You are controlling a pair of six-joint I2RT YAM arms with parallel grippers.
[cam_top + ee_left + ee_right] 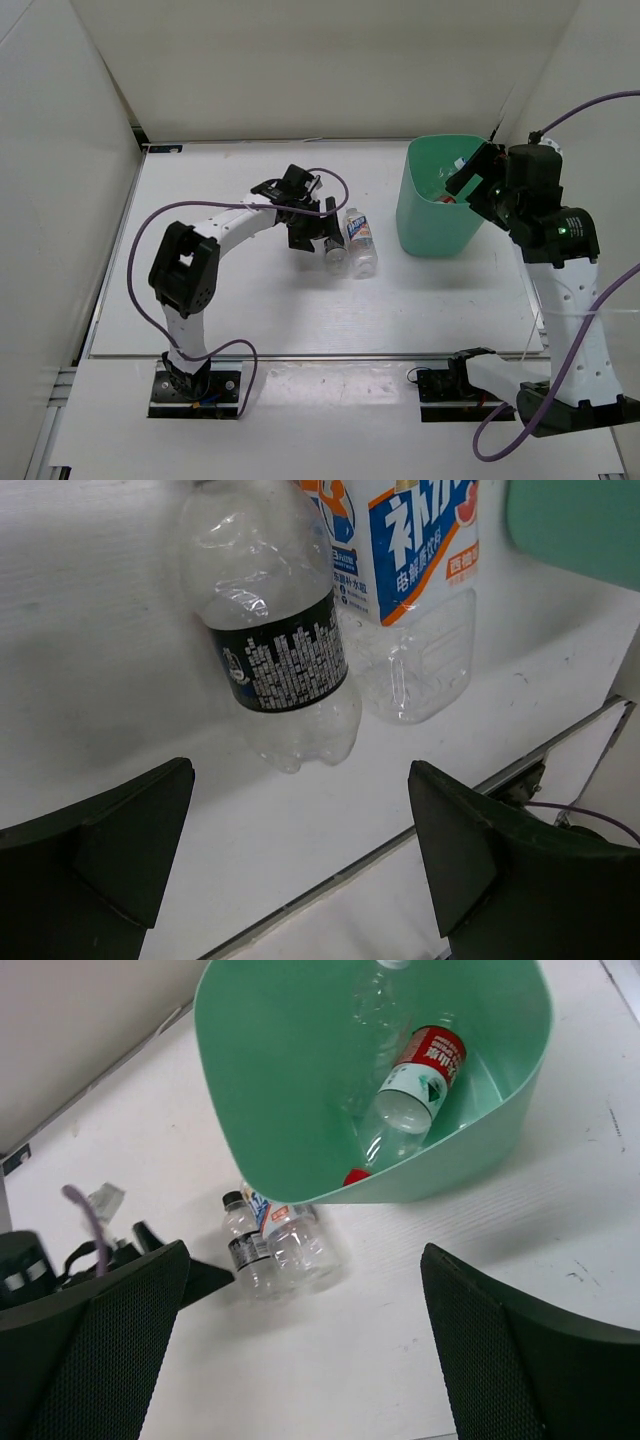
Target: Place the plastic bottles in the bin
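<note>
Risk: the short clear plastic bottle with the dark label (282,650) lies pressed against the clear plastic bottle with the blue-and-white label (420,575). I judge that closing on one could nudge or roll the other away across the white table (250,300).
Cause: both bottles are round, light and lying on their sides. An off-centre pinch would squeeze a bottle out of the fingers, and the thin walls may buckle under a hard pinch.
Second risk: a loosely held bottle could drop short of the rim on the way right to the bin.
Left gripper (300,780): my fingers are spread wide and empty, touching nothing. The base of the dark-labelled bottle sits just beyond the gap between them.
Right gripper (305,1260): also spread wide and empty, hanging above the near right rim of the bin.
Bin: the tall mint-green plastic bin (255,1130) stands at the far right of the table, near the two loose bottles but apart from them.
In the bin: the clear plastic bottle with the red label and red cap (415,1090) and a plain clear plastic bottle (375,995) lie inside.
Left to do: two bottles, both mid-table.
</note>
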